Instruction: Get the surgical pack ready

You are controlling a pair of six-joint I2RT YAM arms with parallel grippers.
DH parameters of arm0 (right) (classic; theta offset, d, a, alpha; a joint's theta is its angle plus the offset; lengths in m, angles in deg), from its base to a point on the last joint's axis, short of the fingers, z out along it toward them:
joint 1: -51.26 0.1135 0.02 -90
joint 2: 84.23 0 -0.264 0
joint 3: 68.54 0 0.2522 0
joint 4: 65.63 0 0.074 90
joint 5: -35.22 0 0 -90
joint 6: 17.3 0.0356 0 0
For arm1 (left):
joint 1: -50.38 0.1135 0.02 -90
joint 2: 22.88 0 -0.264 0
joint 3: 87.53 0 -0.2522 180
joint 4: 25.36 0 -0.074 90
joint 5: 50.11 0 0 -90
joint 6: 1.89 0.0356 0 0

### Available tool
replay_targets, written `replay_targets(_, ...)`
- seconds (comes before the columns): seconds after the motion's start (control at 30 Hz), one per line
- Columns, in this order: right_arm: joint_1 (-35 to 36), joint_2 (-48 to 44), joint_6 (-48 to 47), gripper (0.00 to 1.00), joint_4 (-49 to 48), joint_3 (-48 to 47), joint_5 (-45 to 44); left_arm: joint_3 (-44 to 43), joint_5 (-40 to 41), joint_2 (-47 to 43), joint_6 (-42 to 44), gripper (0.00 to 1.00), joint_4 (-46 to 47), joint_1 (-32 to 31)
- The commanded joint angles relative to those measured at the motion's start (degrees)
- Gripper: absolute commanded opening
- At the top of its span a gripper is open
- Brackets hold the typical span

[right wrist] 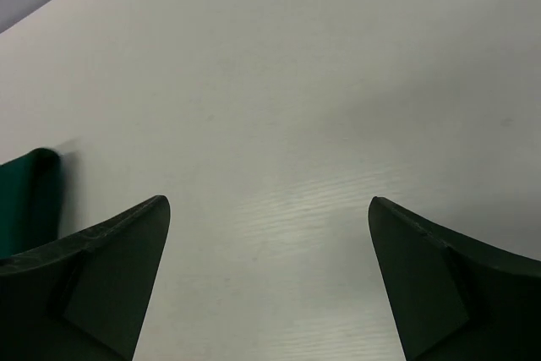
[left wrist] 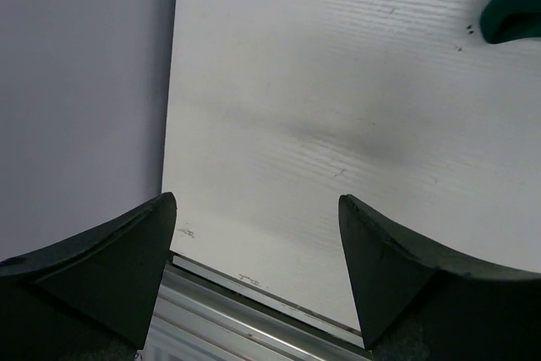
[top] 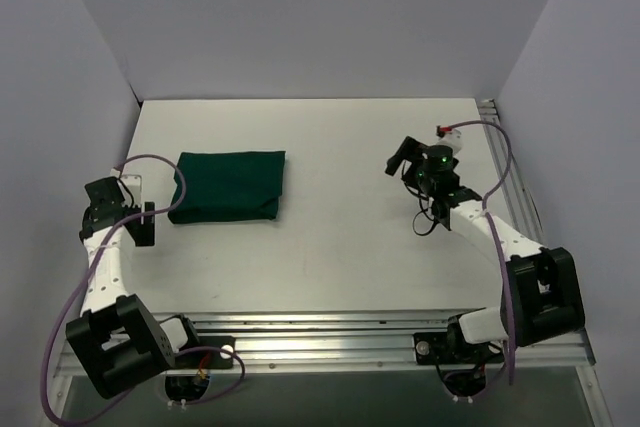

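Your left arm [top: 100, 277] is bent sharply at the table's [top: 350, 257] nine o'clock edge. The left gripper [left wrist: 256, 209] is wide and empty, just off the drape's [top: 228, 185] seven o'clock corner. Your right arm [top: 500, 232] reaches to two o'clock near the right edge, and the right gripper [right wrist: 268, 205] is wide and holds nothing. The folded drape lies at ten o'clock, with white tabletop between it and the right gripper.

The white left arm [top: 100, 272] stands up from its base at the near left and folds at the wrist, so the black two-finger left pincer [top: 147, 224] [left wrist: 258, 209] points low, jaws spread wide with nothing between them. The white right arm [top: 500, 232] extends from the near right toward the far side. Its black right pincer [top: 400, 157] [right wrist: 269, 209] tilts downward, gaping just as wide and empty.
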Motion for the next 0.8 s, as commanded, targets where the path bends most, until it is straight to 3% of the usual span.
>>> replay_targets(0.0,-4.66,-5.57,-5.43,1.0,7.19,3.39,-5.38,1.84,-1.41,-0.25,-0.87,0.87,4.5,3.07)
replay_targets(0.27,-7.22,-11.29,-6.41,1.0,7.9,7.87,-10.39,3.96,-0.79,-0.78,-0.43,0.87,5.57,3.51)
replay_targets(0.77,-7.22,-16.04,-7.64,1.0,2.89,12.0,-8.28,3.78,-4.13,-1.65,-0.25,0.87,3.9,3.43)
